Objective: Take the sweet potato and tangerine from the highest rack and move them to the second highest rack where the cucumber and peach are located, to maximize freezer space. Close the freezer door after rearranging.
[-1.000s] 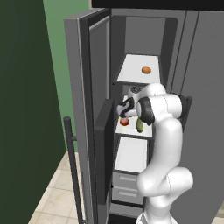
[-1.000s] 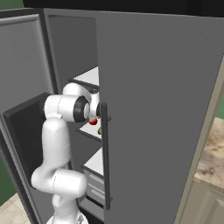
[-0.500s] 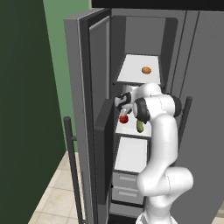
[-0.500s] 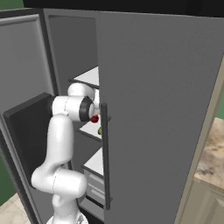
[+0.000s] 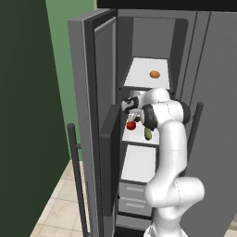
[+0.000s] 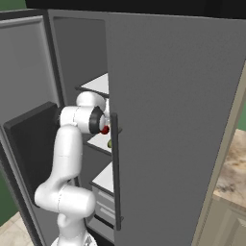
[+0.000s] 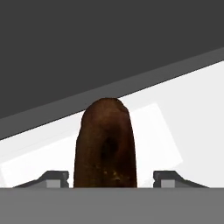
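Note:
My gripper [image 7: 111,178] stands open inside the freezer [image 5: 152,41], low over the second highest rack [image 7: 188,105]. The dark brown sweet potato [image 7: 105,144] stands between the fingertips [image 7: 54,178], with a gap on each side. From the left base, the gripper [image 5: 131,112] sits just above the red peach [image 5: 131,125], with the green cucumber [image 5: 148,133] to its right on the same rack [image 5: 138,138]. The tangerine [image 5: 155,74] lies alone on the highest rack [image 5: 139,76]. Peach [image 6: 104,130] and cucumber [image 6: 110,143] peek past the door edge.
The freezer door [image 5: 81,92] stands open on the left, its grey bin [image 5: 111,152] close beside my forearm and its bar handle [image 5: 76,180] lower down. The wider grey door [image 6: 173,120] stays shut on the right. A third shelf [image 5: 139,162] and grey drawers [image 5: 134,194] lie below.
The hand moved a little left and farther back over the second highest rack. The fingers then spread apart, letting go of the sweet potato.

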Tool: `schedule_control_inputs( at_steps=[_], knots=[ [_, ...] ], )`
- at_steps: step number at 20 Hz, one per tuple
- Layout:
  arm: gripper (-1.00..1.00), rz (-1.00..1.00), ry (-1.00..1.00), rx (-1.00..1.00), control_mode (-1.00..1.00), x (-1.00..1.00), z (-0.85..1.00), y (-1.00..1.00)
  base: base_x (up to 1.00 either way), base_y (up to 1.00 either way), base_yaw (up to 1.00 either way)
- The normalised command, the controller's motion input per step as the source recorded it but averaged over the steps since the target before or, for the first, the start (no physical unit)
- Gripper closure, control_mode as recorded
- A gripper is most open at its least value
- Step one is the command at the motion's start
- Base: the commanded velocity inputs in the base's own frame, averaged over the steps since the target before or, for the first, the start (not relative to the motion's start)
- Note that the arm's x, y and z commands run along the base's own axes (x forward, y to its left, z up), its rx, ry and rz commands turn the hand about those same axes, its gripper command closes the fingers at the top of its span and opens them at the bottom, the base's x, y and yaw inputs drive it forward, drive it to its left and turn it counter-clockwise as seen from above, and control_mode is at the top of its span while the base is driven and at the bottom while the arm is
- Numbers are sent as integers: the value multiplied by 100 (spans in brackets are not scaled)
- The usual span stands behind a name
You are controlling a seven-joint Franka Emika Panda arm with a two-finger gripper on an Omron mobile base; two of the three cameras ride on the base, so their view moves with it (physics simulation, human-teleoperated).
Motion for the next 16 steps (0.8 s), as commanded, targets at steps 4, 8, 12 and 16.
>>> schedule_control_inputs(
  at_steps=[4,8,12,16],
  knots=[
    [-100,0,0,0,-100,-1,-36,0,0,0,0],
    [-100,0,-1,0,-100,-3,-37,0,0,0,0],
    [-100,0,-8,-4,-100,-4,-50,0,0,0,0],
    [-100,0,-16,-6,-100,-1,-49,0,0,0,0]
  ],
)
